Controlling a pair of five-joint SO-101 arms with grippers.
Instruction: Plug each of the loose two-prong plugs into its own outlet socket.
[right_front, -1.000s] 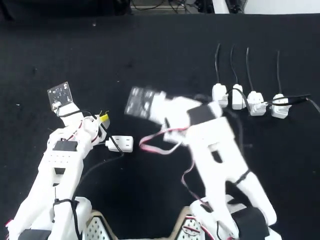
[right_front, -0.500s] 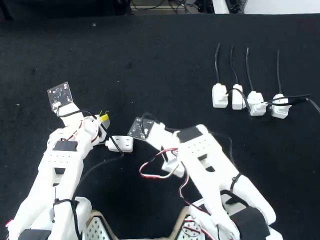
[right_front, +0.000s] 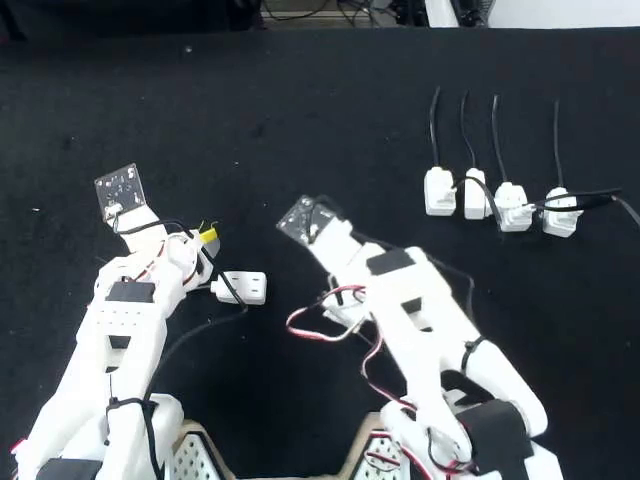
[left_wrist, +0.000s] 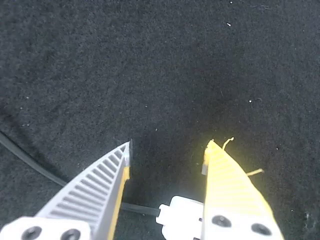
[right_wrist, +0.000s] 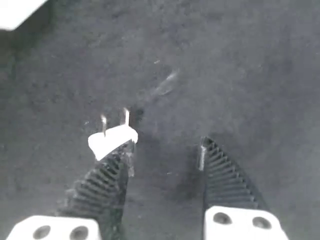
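1. Presently, the left end effector (left_wrist: 168, 145) stands wide open and grips nothing; a white corded piece (left_wrist: 180, 224) lies on the black desk (left_wrist: 150, 60) between its fingers.
2. The right end effector (right_wrist: 165, 145) is likewise spread and empty, with a loose two-prong plug (right_wrist: 112, 139) at one fingertip.
3. A row of white corded units (right_front: 512, 207) sits well apart.

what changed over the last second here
The right arm drew back toward its base, swinging toward the loose plug, then pushed forward a little again. Nothing was visibly gripped or released. The left arm, that plug and the row of four white plugs at the far right stayed put.
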